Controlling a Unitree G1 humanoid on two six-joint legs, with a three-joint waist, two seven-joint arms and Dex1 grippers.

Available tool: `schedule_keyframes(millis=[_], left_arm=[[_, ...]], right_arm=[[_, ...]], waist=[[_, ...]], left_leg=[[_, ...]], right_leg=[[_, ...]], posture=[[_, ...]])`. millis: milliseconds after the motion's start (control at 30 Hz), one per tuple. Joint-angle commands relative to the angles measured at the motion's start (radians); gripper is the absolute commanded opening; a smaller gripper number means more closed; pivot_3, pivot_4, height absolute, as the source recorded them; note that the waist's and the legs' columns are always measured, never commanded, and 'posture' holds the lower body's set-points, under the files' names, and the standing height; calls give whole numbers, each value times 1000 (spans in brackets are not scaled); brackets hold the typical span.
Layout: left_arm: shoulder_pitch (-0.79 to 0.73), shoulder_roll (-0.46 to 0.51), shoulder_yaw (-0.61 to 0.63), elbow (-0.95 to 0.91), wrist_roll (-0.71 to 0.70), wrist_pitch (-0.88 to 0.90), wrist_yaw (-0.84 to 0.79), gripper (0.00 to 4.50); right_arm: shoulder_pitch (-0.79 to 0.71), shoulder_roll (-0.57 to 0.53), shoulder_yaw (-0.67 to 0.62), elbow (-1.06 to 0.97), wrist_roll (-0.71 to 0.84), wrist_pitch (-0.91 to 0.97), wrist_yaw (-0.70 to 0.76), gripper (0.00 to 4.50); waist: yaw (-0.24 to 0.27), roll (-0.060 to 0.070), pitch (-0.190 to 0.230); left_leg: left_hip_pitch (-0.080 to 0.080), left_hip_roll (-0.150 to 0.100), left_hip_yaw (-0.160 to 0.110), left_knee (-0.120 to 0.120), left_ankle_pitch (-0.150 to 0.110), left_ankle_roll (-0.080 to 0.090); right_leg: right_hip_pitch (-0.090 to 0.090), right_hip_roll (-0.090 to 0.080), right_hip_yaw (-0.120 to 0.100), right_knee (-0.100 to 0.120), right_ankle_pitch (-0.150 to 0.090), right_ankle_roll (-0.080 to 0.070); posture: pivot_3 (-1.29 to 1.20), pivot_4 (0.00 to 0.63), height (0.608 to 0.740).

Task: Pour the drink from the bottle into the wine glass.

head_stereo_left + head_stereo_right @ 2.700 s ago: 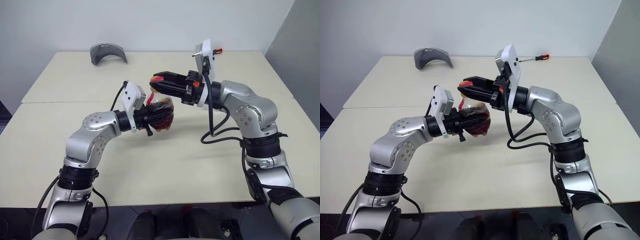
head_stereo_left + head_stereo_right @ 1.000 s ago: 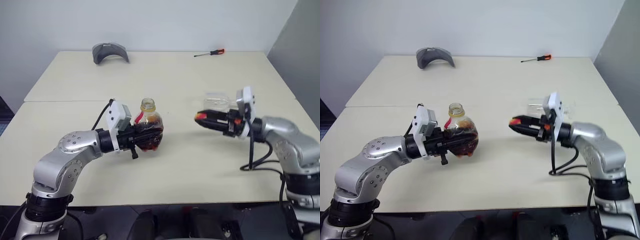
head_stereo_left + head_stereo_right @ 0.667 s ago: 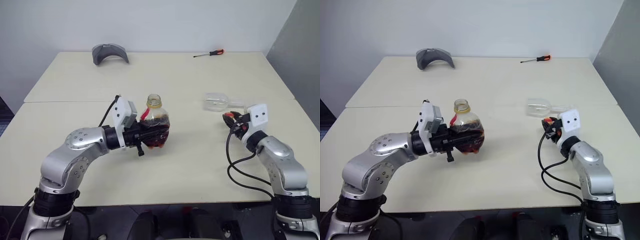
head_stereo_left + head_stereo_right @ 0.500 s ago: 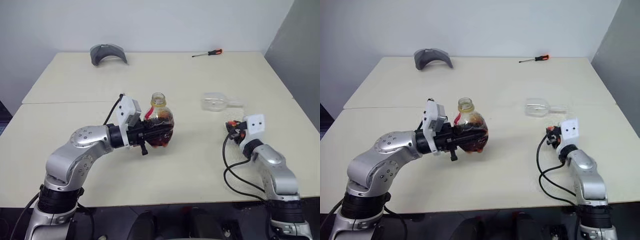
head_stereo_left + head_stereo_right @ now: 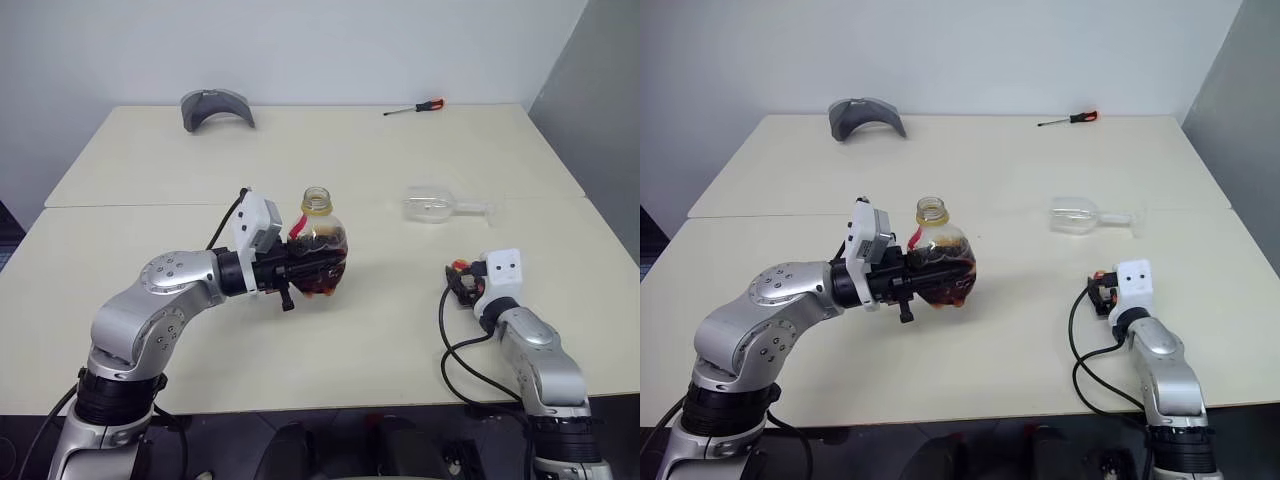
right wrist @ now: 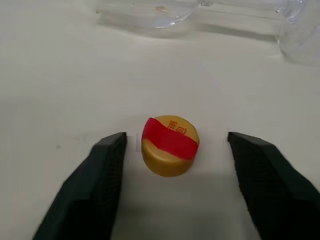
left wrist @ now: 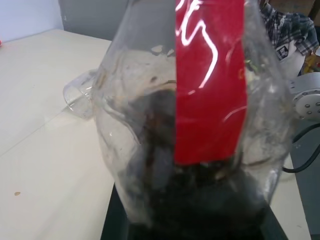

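Two cream benches [image 5: 150,150] stand edge to edge, the seam running left to right. On them are one bottle, one wine glass, one grey curved object, one screwdriver and one cap.

The grey curved object [image 5: 216,106] lies at the far left. The bottle [image 5: 320,255], upright and uncapped, is held just left of the scene's middle; the left tool [image 5: 305,268] is clamped on its bulbous body, where the dark drink [image 5: 318,272] fills the lower part. A red label strip [image 7: 210,80] runs down its side.

The wine glass [image 5: 432,204] lies on its side, right of the bottle and farther back.

The screwdriver [image 5: 415,105] rests at the far right edge.

The yellow cap [image 6: 170,145], crossed by a red strip, sits on the near bench between the fingers of the right tool [image 6: 175,165], which are spread wide and clear of it.
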Motion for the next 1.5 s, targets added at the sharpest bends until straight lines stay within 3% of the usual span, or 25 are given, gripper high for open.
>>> schedule_keyframes(millis=[33, 233, 367, 467, 600, 700, 967, 1267, 1500], left_arm=[[-9, 7, 24, -31, -19, 3, 6, 693], [17, 6, 55, -47, -7, 9, 62, 693], [8, -16, 100, 26, 87, -26, 202, 693], [-12, -46, 122, 71, 140, -37, 299, 693], [-34, -76, 158, 138, 210, -59, 409, 693], [-53, -83, 205, 208, 268, -102, 488, 693], [-57, -80, 322, 326, 310, -215, 568, 693], [-66, -131, 375, 554, 343, -452, 583, 693], [-68, -169, 369, 739, 373, -619, 580, 693]], right_arm=[[7, -22, 2, -66, 5, 49, 13, 4484], [0, -79, -15, -221, 90, 138, 99, 4500], [-71, -126, -11, -359, 312, 216, 286, 4500], [-151, -137, -27, -364, 475, 220, 419, 4500], [-273, -123, -17, -296, 582, 216, 492, 4500], [-350, -104, 72, -258, 555, 173, 530, 4500], [-450, 43, 226, -144, 430, 80, 438, 4500], [-456, 139, 287, -93, 350, 20, 383, 4500], [-456, 154, 277, -93, 345, 22, 352, 4500]], waist=[[0, 0, 0], [1, 0, 0], [-2, 0, 0], [0, 0, 0], [1, 0, 0], [1, 0, 0], [-1, -1, 0], [3, -2, -1], [1, -3, -2]], left_leg=[[0, 0, 0, 0, 0, 0], [0, 0, 0, 0, 0, 0], [0, 0, 0, 0, -2, 3], [0, 0, -1, 0, -2, 4], [0, 0, -1, 1, -2, 4], [0, 0, -1, 1, -2, 3], [-1, 0, -1, 1, 0, 0], [-1, -1, -2, 2, 0, 0], [-1, -1, -2, 1, 0, 0]], right_leg=[[0, 0, 0, 0, 0, 0], [0, 0, 0, 0, 0, 0], [0, 0, 0, 0, 0, 0], [0, 1, 0, 0, 0, 0], [0, 0, -1, -1, 0, 0], [0, 0, -1, -1, 0, 0], [-1, -1, -2, 0, 0, 0], [-1, -2, -3, 0, 0, 0], [-1, -2, -4, 0, 0, 0]], posture=[[0, 150, 740], [0, 150, 740], [0, 150, 740], [0, 150, 740], [0, 150, 740], [0, 150, 740], [0, 150, 740], [0, 150, 740], [0, 150, 740]])
